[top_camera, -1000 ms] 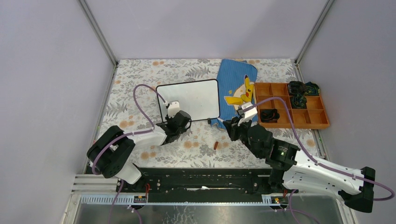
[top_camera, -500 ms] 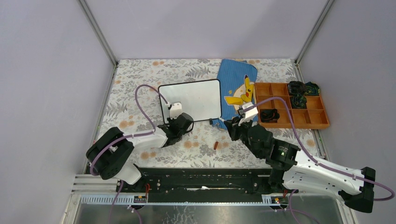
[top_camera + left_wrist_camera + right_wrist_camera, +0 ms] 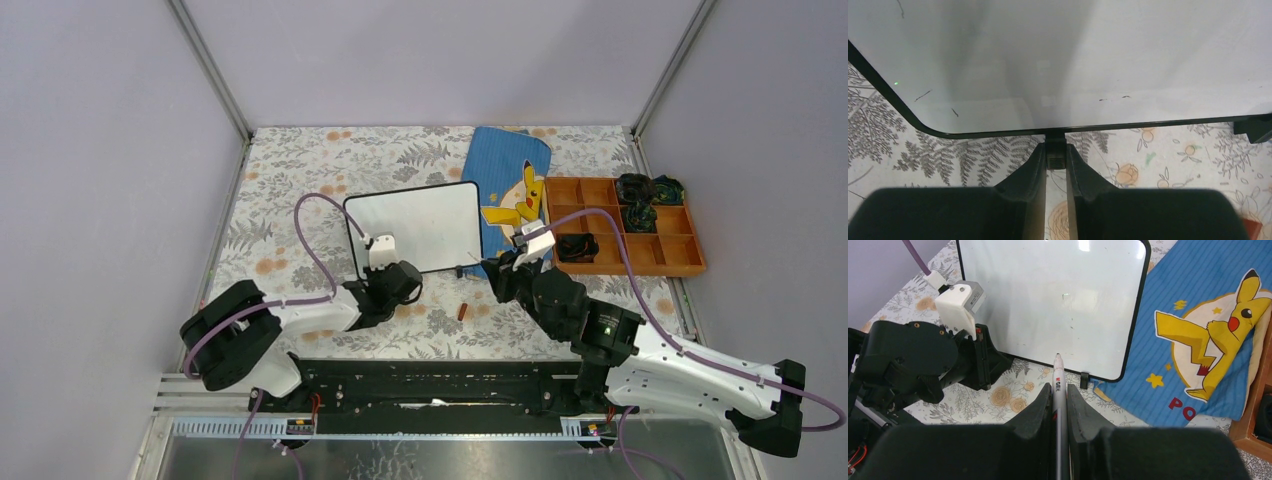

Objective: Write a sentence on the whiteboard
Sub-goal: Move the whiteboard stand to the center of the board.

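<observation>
Grey walls on three sides; table covered by a floral cloth (image 3: 300, 170), seen from above.

1. Left gripper (image 3: 1055, 159). It sits at the 6 o'clock edge of the board, toward the board's left corner. The jaws are pinched together on a small black tab under the frame, apparently one of the board's feet.

2. Whiteboard (image 3: 420, 225). It is mid-table with its long axis running roughly 9 to 3 o'clock, the right end slightly farther back. The face bears only faint old specks and no writing. Whether it lies flat or is tipped up cannot be told.

3. Small red-brown piece (image 3: 462, 311). It lies loose on the cloth at 6 o'clock from the board's right corner. Possibly a pen cap; too small to tell.

4. Right gripper (image 3: 1058, 390). It is clamped on a white marker (image 3: 1057, 374).

- **Marker:** its long axis runs straight out to 12 o'clock in the wrist view.
- **Tip:** it reaches the board's near edge, just left of the right foot. Contact with the surface cannot be told.
- **Position:** from above, the board lies at about 10 o'clock from this gripper.
- **Judgement:** this arm is placed to write and the left arm to steady the board. The tip needs carrying up and leftward onto the open face.

5. Blue pouch (image 3: 505, 170) with a yellow cartoon figure. It touches the board's 3 o'clock side.

6. Orange tray (image 3: 650, 271). It is divided into compartments and stands at the far right, with dark items in several of them.
</observation>
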`<state>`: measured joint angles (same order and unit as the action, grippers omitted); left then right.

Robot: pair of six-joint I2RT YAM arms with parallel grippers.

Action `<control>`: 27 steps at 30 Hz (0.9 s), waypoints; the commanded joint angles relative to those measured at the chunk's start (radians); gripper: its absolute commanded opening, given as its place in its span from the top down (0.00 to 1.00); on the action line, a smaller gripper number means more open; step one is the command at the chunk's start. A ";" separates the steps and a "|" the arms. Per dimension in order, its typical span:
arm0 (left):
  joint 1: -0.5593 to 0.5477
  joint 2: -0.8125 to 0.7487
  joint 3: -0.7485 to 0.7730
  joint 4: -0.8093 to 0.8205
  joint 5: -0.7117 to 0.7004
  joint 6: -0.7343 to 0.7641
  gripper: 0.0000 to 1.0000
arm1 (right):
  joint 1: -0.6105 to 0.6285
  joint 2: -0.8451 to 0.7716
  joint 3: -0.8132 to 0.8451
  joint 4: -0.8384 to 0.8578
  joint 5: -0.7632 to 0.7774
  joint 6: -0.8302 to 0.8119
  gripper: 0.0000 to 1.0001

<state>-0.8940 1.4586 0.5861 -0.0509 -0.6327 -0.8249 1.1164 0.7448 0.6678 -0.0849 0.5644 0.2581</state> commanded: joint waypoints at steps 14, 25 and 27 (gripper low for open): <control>-0.116 0.009 0.014 -0.061 -0.076 -0.172 1.00 | -0.004 -0.024 -0.008 0.005 0.020 0.038 1.00; -0.148 0.080 0.080 -0.056 -0.069 -0.177 1.00 | -0.004 -0.015 -0.008 0.008 0.021 0.035 1.00; -0.150 0.080 0.083 -0.057 -0.065 -0.178 1.00 | -0.004 -0.015 -0.007 0.007 0.022 0.035 1.00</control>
<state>-1.0245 1.5200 0.6399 -0.1299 -0.7143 -0.9787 1.1164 0.7341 0.6563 -0.0864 0.5644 0.2855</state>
